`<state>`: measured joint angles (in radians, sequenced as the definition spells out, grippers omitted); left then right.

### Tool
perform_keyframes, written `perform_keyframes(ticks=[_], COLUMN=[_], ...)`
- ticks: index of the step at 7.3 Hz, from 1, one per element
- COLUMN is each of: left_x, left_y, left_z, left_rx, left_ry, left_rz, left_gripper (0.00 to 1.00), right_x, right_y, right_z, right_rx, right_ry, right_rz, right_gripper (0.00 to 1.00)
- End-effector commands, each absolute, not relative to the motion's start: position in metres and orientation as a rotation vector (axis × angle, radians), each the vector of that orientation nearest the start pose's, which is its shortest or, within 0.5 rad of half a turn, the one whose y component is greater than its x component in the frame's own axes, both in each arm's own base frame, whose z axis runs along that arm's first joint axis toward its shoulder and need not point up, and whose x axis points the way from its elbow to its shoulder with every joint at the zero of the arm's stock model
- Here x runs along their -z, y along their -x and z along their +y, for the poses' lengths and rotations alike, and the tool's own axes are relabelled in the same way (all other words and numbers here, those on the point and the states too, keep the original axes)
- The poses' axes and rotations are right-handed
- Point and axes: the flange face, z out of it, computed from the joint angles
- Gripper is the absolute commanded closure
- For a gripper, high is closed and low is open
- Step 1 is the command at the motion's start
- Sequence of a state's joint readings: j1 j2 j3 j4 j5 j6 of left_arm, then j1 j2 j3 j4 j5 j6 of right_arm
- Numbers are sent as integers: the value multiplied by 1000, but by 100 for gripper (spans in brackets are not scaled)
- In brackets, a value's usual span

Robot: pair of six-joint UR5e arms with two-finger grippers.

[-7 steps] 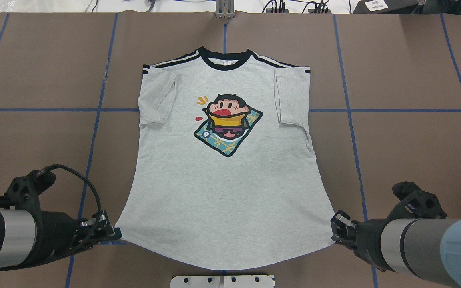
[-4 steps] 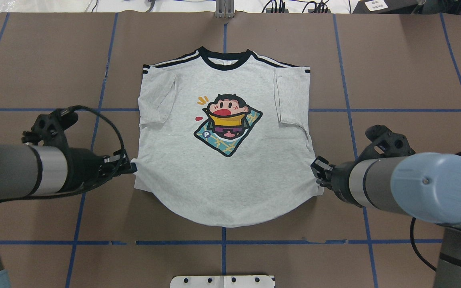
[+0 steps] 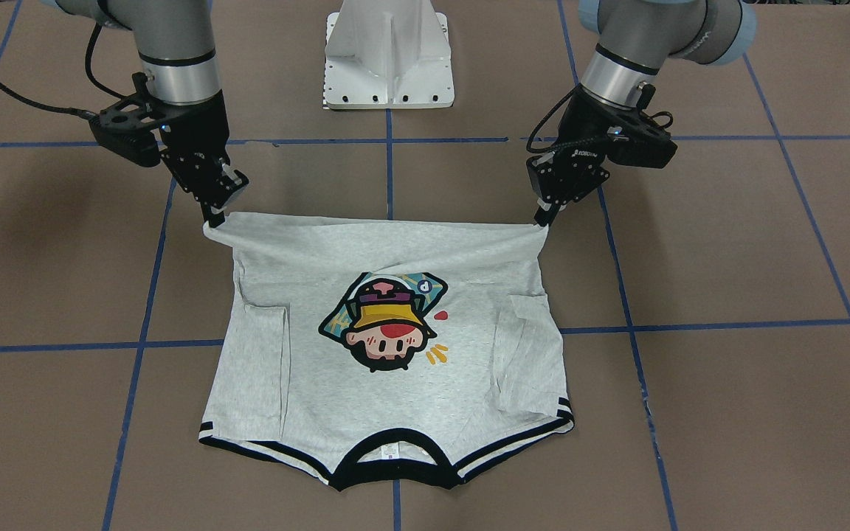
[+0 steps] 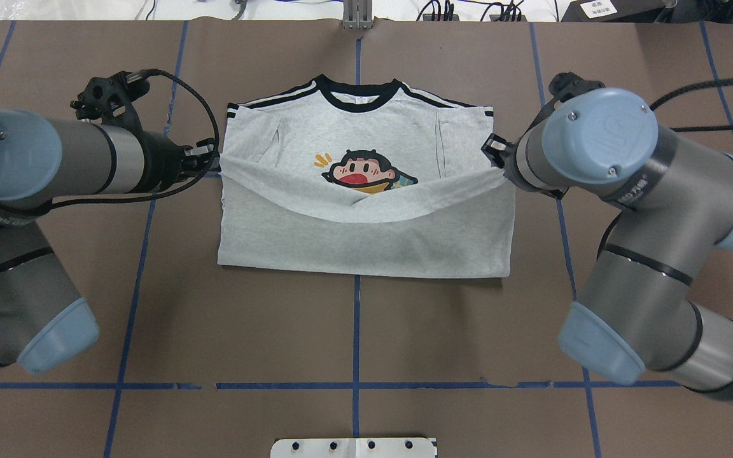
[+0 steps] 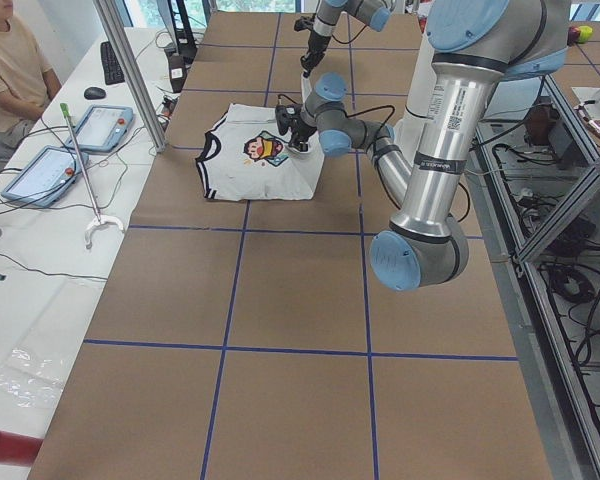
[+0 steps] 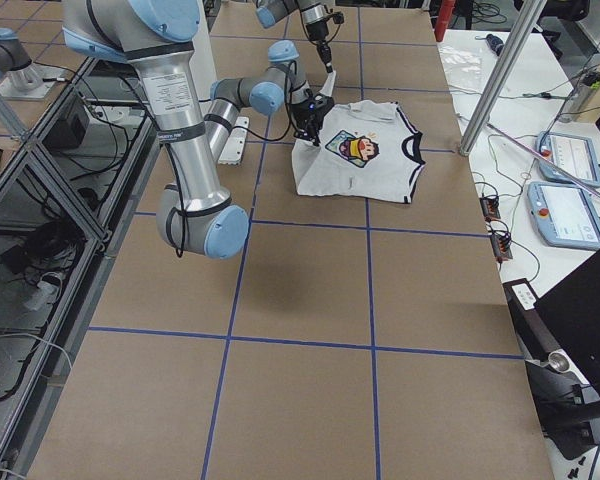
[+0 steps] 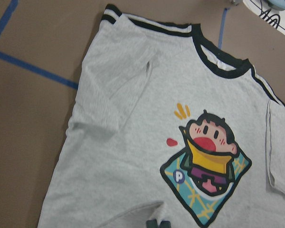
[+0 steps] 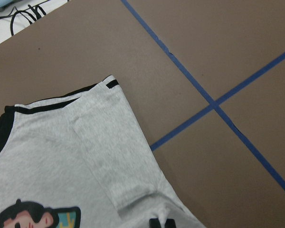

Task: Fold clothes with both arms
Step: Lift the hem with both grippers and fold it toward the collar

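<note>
Since the light, limp T-shirt (image 4: 366, 245) sags between holds, left gripper (image 3: 545, 215) and right gripper (image 3: 211, 217) sensibly pinch its hem corners, fingers (image 3: 217, 203) clenched.

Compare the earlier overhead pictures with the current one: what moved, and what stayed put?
The left gripper and right gripper, each shut on a corner of the T-shirt, carried its hem toward the collar, half covering the print. Collar and tucked sleeves stayed put.
</note>
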<state>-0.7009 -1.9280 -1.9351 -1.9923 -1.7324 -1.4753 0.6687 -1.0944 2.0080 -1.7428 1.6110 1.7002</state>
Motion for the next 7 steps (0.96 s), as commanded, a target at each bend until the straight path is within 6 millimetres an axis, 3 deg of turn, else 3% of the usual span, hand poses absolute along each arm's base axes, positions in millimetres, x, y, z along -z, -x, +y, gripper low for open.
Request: perform_keyframes(ticks=[1, 2, 3, 5, 7], left_x=[-254, -253, -262, -268, -306], left_y=[-374, -357, -360, -376, -398], left_z=[-507, -523, -531, -566, -589], left_rx=[451, 465, 470, 478, 473], left_ry=[-355, -384, -384, -389, -407], left_rz=[1078, 1068, 1045, 1009, 1036], left_gripper=[100, 100, 100, 100, 100], right_x=[-240, -240, -239, -265, -287], right_y=[369, 373, 384, 407, 423], right_z=[-515, -536, -562, -609, -630], right_rx=[-761, -760, -775, -797, -798], right_ry=[-193, -200, -207, -221, -221], right_rz=[-690, -673, -683, -695, -688], right_gripper=[100, 100, 100, 100, 100])
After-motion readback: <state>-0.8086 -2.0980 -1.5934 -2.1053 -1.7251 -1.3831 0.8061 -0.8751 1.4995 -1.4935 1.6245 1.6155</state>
